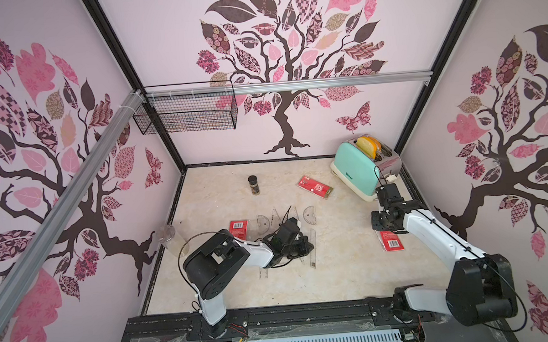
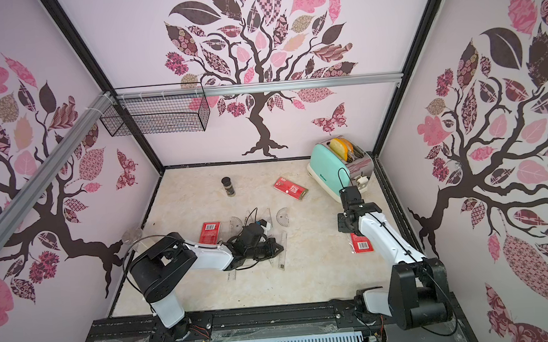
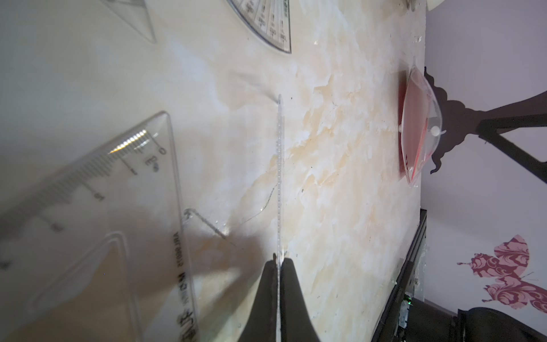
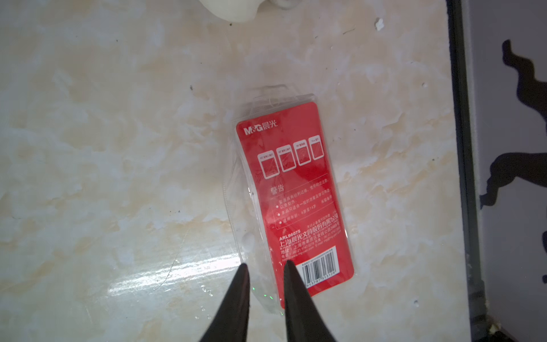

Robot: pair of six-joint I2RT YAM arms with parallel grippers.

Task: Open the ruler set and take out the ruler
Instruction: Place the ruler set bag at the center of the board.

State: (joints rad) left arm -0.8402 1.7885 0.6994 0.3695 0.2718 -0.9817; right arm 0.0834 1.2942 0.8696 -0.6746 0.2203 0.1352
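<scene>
My left gripper is shut on a clear ruler, which the left wrist view shows edge-on, running away from the fingertips low over the table. In both top views that ruler sticks out of the left gripper mid-table. The ruler set, a clear pouch with a red card, lies flat near the right wall. My right gripper hovers over its barcode end, open, with its fingers apart over the pouch's clear edge.
Another red pouch, two protractors, a set square and a second ruler lie around the left arm. A further red pack, a spice jar, a mint toaster and a clear tumbler stand around.
</scene>
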